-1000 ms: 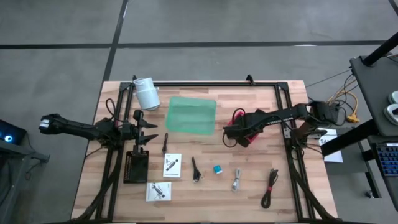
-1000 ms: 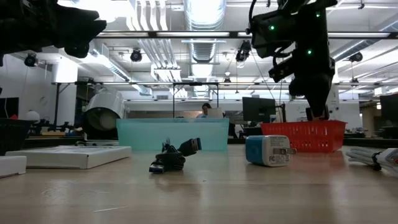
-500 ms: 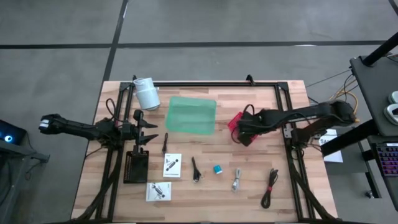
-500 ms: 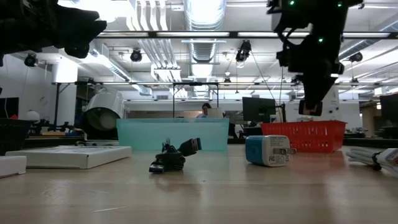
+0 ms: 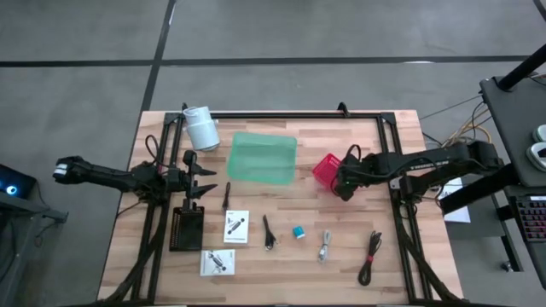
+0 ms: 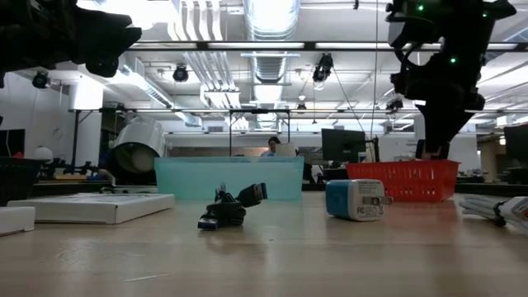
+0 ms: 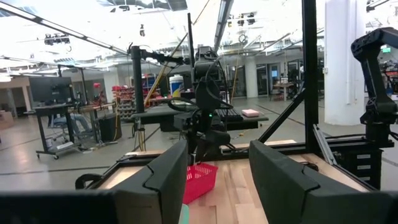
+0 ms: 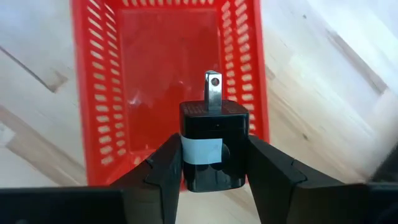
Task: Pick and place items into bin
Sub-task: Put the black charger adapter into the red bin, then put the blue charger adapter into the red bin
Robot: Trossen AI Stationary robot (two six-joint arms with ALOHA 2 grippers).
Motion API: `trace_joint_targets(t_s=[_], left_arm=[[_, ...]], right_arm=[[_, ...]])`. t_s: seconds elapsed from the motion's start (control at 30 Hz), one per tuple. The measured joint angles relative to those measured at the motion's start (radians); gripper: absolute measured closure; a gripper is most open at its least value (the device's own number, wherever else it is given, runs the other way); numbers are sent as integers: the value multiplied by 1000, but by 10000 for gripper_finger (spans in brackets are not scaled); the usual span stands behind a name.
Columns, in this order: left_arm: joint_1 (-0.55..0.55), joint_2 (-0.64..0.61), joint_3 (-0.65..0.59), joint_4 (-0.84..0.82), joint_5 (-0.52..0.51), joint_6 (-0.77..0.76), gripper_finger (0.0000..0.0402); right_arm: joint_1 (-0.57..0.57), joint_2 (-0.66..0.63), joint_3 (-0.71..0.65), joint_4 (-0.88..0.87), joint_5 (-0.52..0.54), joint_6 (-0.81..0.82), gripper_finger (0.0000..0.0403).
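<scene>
**Right claw holds black adapter over red bin**

High view: wooden slatted worktop (image 5: 358, 136) with a black frame. Right arm reaches in from the right edge, right claw (image 5: 346, 181) just beside the small red slotted plastic basket (image 5: 326, 170), the bin for this task. Left arm parked at the left edge, left claw (image 5: 201, 176) well apart from the action, likely waiting its turn. Items left on the worktop in a loose row in front: small blue cube-shaped charger (image 5: 298, 232), silver coiled cable (image 5: 325, 247), black folded cable (image 5: 370, 256), short black cable (image 5: 268, 233), two white printed packets (image 5: 236, 227) (image 5: 217, 262), thin black stick (image 5: 227, 195). Translucent green plastic tray (image 5: 263, 157) and white cylindrical roll (image 5: 201, 128) at the back.

Low view: right arm hangs above the red basket (image 6: 402, 179), high enough to clear the rim. Blue charger (image 6: 356, 199) and black cable bundle (image 6: 233, 207) lie in front on the worktop.

Left wrist view: left claw (image 7: 217, 177) part open, nothing between the fingers, looking across to the red basket (image 7: 199, 180) and the other arm.

Right wrist view: right claw (image 8: 212, 163) closed snugly on a small black plug adapter with a white label (image 8: 212, 144), one metal prong pointing ahead. Adapter sits over the near rim of the red basket (image 8: 99, 106), pinched by its flat sides so it stays square. Judgement: the hold looks set for a drop, though a bit more reach would centre it over the basket floor.
</scene>
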Motion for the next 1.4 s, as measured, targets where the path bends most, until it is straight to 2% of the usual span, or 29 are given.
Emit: trace_joint_targets(t_s=[0.67, 1.1, 1.4], left_arm=[[0, 0, 0, 0, 0, 0, 244], [0, 0, 0, 0, 0, 0, 244], [0, 0, 0, 0, 0, 0, 244]], right_arm=[[0, 6, -29, 15, 1, -37, 266], [0, 6, -29, 26, 4, -42, 220], [0, 7, -27, 30, 4, -45, 218]])
